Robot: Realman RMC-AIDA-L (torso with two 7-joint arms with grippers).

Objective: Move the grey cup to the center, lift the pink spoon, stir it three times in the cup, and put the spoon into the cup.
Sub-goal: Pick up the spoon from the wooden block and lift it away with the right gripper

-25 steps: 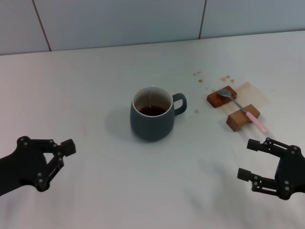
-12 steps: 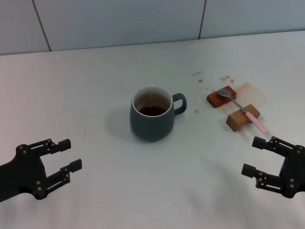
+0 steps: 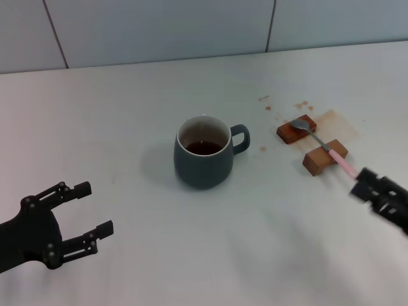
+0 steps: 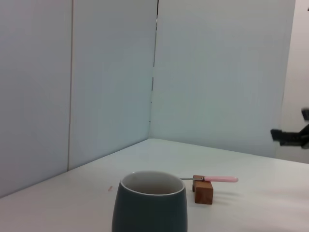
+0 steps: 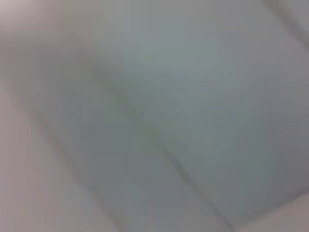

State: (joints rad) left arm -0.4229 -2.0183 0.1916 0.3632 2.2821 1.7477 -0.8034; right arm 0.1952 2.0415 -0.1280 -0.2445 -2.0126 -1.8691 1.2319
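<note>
The grey cup (image 3: 204, 153) stands upright near the middle of the white table, handle to the right, with dark liquid inside. It also shows in the left wrist view (image 4: 150, 203). The pink spoon (image 3: 331, 152) lies across two brown wooden blocks to the cup's right, metal bowl on the far block, pink handle end toward my right gripper. It shows in the left wrist view too (image 4: 212, 179). My left gripper (image 3: 95, 208) is open and empty at the front left, well short of the cup. My right gripper (image 3: 364, 185) hangs just in front of the spoon's handle end and is blurred.
Two brown wooden blocks (image 3: 296, 129) (image 3: 324, 157) carry the spoon. Brown stains (image 3: 331, 118) mark the table around them. A tiled wall (image 3: 191, 25) runs along the back. The right wrist view shows only a blurred pale surface.
My left gripper has spread its fingers, staying at the front left. My right gripper has moved up and right to the spoon's handle end. Cup and spoon have not moved.
</note>
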